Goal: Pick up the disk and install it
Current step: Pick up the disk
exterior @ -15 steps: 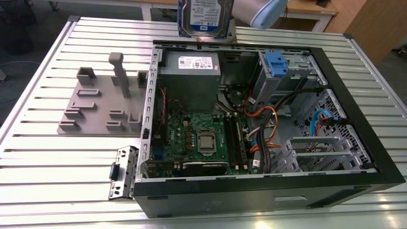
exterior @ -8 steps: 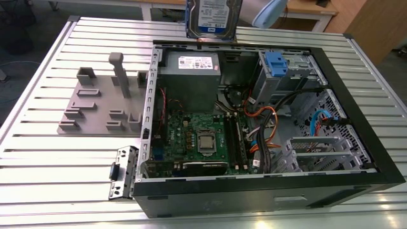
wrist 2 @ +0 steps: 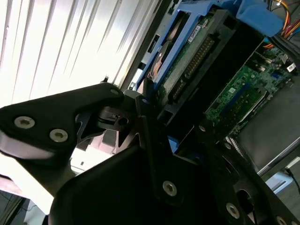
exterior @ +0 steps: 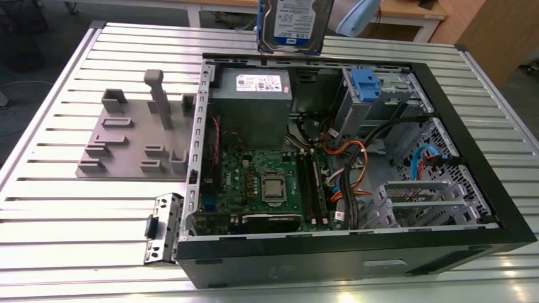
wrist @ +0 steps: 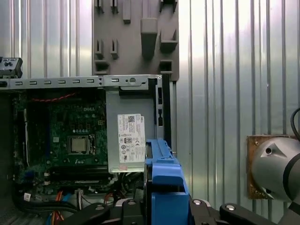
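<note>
- Found the disk (exterior: 294,24) lifted clear of the case (exterior: 337,255), hanging upright over the case's far wall in the exterior view, with the label side facing that camera.
- Found the gripper (wrist: 164,213) clamped on the disk, gripping from 2 sides of the blue bracket (wrist: 165,178) that framed it.
- Saw the disk's green board side and connector row in the second wrist view (wrist 2: 187,56), with the gripper's black links in front of it.
- Saw the case lying open, its inside facing up.
- Noted the power supply (exterior: 252,95) in the case's far corner toward the exterior view's left, white sticker up. In the first wrist view it lay under the bracket's edge.
- Noted the motherboard (exterior: 261,180) on the case floor, on the near side of the power supply.
- Spotted 1 blue clip (exterior: 364,82) in the case's far bay, toward the exterior view's right.
- Saw orange and black cables (exterior: 354,158) running through the middle of the case.
- Noted a grey plate (exterior: 126,142) with upright posts outside the case, just beside its wall on the exterior view's left.
- Saw case and plate both resting on the slatted table (exterior: 67,218).
</note>
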You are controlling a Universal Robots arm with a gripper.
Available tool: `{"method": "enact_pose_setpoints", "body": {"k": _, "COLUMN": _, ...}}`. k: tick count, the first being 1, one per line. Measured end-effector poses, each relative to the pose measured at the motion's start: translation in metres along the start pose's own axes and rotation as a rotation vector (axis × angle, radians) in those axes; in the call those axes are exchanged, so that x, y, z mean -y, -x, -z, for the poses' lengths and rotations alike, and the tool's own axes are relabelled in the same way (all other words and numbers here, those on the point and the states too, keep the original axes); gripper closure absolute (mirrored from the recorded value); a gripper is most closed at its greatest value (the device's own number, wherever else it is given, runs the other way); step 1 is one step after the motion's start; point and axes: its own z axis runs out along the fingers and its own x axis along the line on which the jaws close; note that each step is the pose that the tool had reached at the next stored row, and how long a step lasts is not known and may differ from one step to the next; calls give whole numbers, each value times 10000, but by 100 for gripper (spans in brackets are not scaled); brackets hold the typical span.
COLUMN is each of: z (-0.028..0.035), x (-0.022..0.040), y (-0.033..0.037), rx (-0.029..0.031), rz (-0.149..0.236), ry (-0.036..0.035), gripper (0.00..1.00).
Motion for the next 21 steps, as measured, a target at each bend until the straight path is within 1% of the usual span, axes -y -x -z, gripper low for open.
{"method": "enact_pose_setpoints", "body": {"k": 5, "z": -2, "x": 131, "y": -13, "rx": 0, "rz": 0, "ry": 6, "gripper": 64}}
{"method": "enact_pose_setpoints", "body": {"k": 21, "z": -8, "x": 510, "y": -42, "rx": 0, "rz": -1, "ry": 13, "gripper": 64}}
